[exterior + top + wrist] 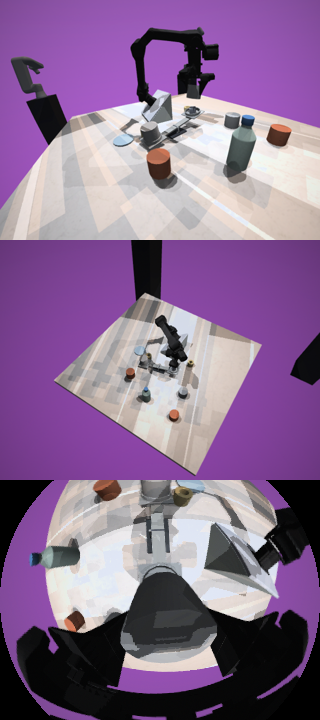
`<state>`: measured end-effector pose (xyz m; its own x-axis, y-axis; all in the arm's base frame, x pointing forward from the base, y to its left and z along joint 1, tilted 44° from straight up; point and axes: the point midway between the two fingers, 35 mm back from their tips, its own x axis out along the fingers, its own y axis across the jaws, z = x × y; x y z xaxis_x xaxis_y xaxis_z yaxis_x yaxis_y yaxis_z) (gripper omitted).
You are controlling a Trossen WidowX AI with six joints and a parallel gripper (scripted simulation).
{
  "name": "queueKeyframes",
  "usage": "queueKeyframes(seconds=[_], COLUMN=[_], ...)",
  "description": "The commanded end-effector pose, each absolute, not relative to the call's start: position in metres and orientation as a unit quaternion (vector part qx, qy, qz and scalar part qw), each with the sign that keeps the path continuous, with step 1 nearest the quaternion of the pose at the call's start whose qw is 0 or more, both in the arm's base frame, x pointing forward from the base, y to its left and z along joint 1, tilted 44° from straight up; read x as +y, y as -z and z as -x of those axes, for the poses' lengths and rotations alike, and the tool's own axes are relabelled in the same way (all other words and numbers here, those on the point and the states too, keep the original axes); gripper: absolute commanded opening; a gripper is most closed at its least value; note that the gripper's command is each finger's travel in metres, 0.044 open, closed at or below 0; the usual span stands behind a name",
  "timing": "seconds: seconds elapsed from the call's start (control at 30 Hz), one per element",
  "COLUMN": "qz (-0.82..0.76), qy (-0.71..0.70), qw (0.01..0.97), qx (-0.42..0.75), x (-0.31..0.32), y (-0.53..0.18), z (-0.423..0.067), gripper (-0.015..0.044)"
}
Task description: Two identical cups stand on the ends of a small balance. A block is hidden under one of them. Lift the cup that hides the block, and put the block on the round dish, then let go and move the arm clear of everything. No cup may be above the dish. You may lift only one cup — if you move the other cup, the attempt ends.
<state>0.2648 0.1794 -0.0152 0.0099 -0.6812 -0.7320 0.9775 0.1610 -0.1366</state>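
Note:
My gripper point(193, 87) point(175, 360) is shut on a grey cup point(193, 90) point(167, 614) and holds it well above the far end of the balance point(178, 126) point(157, 367) point(156, 528). On the bared far pan point(198, 113) sits a small grey block point(191, 110). The other grey cup point(150, 132) point(144, 360) point(155, 486) stands upside down on the near pan, which is tilted down. The round light-blue dish point(123, 139) point(139, 350) point(196, 484) lies flat just beside that cup. In the top view the arm hides the held cup.
A grey wedge point(158, 107) point(234, 554) stands behind the balance. Yellow rings point(190, 363) point(148, 355) lie near each end. Two orange cylinders point(158, 163) point(278, 134), a bottle point(241, 144) and a grey cylinder point(232, 120) stand in front. Dark pillars stand off the table.

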Motion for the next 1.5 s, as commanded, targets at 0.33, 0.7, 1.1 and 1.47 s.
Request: queueKeyframes(seconds=[0.33, 0.7, 1.1, 1.47], qz=[-0.214, -0.214, -0.214, -0.218], qy=[0.611, 0.611, 0.611, 0.609], qw=[0.678, 0.678, 0.678, 0.678], qx=[0.348, 0.348, 0.348, 0.35], x=[0.18, 0.18, 0.18, 0.193], y=[0.015, 0.015, 0.015, 0.091], z=[-0.265, -0.265, -0.265, -0.245], gripper=[0.0, 0.0, 0.0, 0.0])
